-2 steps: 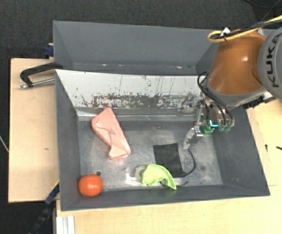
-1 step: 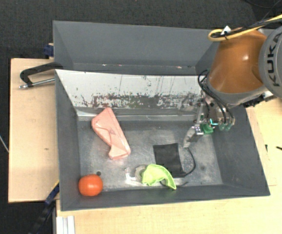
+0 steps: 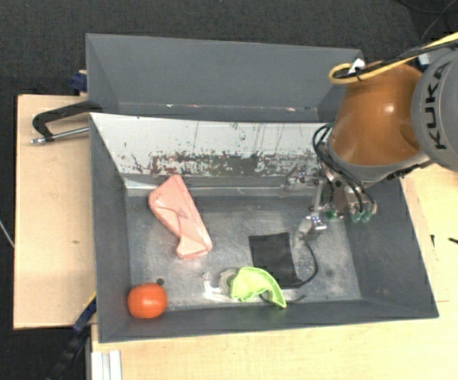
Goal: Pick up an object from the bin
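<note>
My gripper hangs low at the right side of the bin, under the orange wrist cover. Just to its lower left a flat black square pad lies on the bin floor, with a thin black cord curling off its right side. A crumpled yellow-green piece lies in front of the pad, near the bin's front wall. Nothing shows in the gripper.
A pink folded soft thing lies at the left centre of the floor. An orange-red ball sits in the front left corner. A small clear-white item lies beside the green piece. The bin's right wall is close to the gripper.
</note>
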`<act>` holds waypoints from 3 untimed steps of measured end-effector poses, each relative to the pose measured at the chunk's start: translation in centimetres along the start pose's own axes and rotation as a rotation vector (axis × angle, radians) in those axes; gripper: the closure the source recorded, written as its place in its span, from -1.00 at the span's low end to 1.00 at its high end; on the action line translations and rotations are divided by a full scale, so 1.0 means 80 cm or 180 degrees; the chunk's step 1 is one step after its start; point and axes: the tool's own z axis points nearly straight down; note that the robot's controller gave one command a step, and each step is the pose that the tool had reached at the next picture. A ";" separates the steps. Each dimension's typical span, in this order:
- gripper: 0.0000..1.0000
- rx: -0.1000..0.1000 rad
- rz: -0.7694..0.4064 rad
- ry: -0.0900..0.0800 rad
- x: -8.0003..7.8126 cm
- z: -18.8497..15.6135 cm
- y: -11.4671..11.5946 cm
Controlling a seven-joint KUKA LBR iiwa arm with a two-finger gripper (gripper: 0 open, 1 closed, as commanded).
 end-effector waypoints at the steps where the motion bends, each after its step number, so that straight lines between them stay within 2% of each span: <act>1: -1.00 -0.0016 -0.0581 0.0044 0.032 0.063 0.026; 2: 1.00 -0.0020 -0.1184 0.0041 0.013 0.104 0.011; 3: -1.00 -0.0011 -0.1183 0.0010 0.011 0.106 0.010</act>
